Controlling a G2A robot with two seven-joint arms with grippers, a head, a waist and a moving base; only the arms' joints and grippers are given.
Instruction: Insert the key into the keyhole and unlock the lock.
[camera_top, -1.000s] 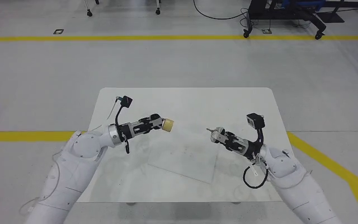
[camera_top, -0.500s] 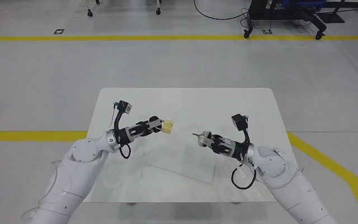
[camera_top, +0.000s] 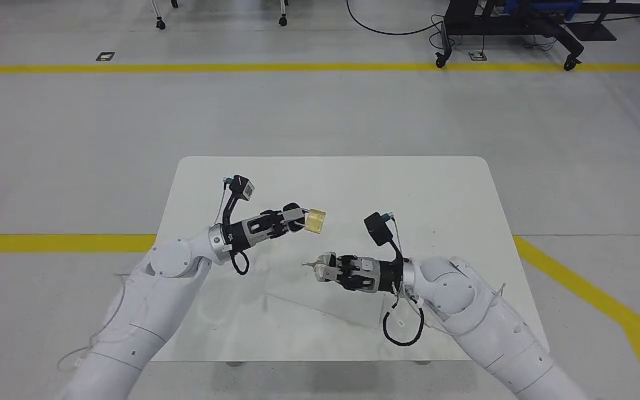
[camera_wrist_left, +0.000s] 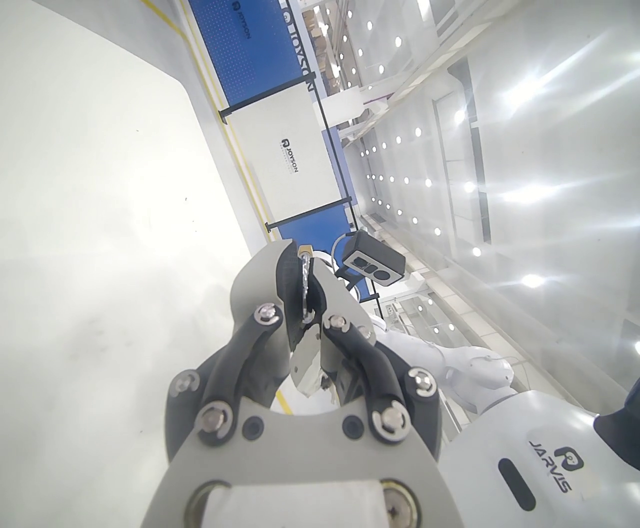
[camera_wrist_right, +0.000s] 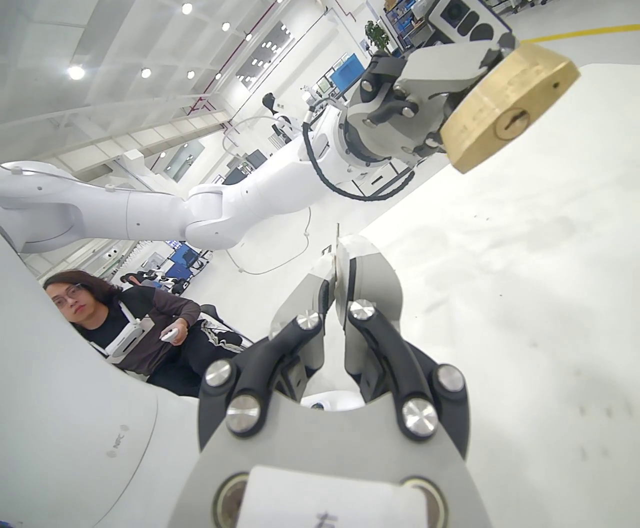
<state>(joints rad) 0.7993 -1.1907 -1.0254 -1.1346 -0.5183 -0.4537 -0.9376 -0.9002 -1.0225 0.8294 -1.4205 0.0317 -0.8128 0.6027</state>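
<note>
white table (camera_top: 430, 190), rounded corners, faint scuff marks; thin clear sheet (camera_top: 322, 302) lies flat near its front-centre.

Brass-gold lock (camera_wrist_right: 505, 107), white table (camera_top: 430, 190), yellow floor stripes (camera_top: 300, 68)

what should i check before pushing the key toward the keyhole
1. lock clamped in left gripper: ok
2. key clamped in right gripper: ok
3. keyhole turned toward the key: ok
4. key tip on the keyhole's line: not ok, keyhole sits off to one side, apart
5. key blade turned to match the slot: cannot tell
</note>
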